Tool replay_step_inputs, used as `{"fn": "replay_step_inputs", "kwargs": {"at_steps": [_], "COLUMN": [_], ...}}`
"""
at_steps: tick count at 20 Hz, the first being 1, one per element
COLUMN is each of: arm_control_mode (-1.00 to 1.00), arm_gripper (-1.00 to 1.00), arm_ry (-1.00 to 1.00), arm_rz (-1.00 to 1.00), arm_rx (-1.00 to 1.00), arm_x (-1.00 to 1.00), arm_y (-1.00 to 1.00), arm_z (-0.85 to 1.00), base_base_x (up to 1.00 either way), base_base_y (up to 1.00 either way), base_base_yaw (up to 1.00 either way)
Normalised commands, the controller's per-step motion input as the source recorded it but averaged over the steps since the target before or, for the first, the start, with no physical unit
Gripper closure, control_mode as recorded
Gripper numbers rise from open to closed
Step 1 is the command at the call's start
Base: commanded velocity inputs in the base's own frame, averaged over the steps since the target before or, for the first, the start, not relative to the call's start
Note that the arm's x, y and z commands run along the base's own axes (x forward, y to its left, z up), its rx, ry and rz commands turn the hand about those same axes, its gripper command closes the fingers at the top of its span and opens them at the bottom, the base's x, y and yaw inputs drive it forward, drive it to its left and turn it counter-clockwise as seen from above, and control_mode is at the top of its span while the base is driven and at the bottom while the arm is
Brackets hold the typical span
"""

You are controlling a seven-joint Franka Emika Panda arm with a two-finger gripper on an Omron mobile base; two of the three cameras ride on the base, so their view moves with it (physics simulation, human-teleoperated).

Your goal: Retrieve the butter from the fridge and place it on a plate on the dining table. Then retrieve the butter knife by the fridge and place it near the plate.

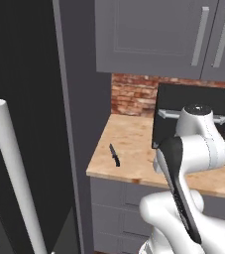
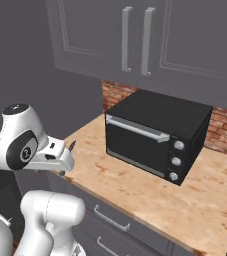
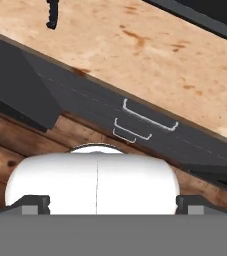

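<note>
White two-finger gripper [image 3: 113, 202]: jaws spread wide, grasping nothing, above grey drawer fronts [image 3: 145, 122] with pale handles. Small slim all-dark butter knife [image 1: 115, 155]: flat on the light wooden countertop [image 1: 134, 149] near its front-left corner, beside the tall dark fridge [image 1: 25, 74] with its white bar handle. Black countertop oven [image 2: 157, 135]: well right of the knife.
</note>
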Motion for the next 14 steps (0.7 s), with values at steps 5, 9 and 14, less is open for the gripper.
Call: {"fn": "replay_step_inputs", "kwargs": {"at_steps": [5, 9, 14], "arm_control_mode": [-1.0, -1.0, -1.0], "arm_gripper": [-1.0, -1.0, -1.0], "arm_ry": [-0.02, -0.02, -0.02], "arm_rz": [0.0, 0.0, -0.04], "arm_rx": [0.07, 0.13, 0.05], "arm_x": [0.3, 0.44, 0.58], "arm_y": [0.1, 0.14, 0.22], "arm_z": [-0.12, -0.22, -0.07], "base_base_x": [0.02, 0.0, 0.0], "base_base_y": [0.05, 0.0, 0.0], "base_base_yaw": [0.0, 0.0, 0.0]}}
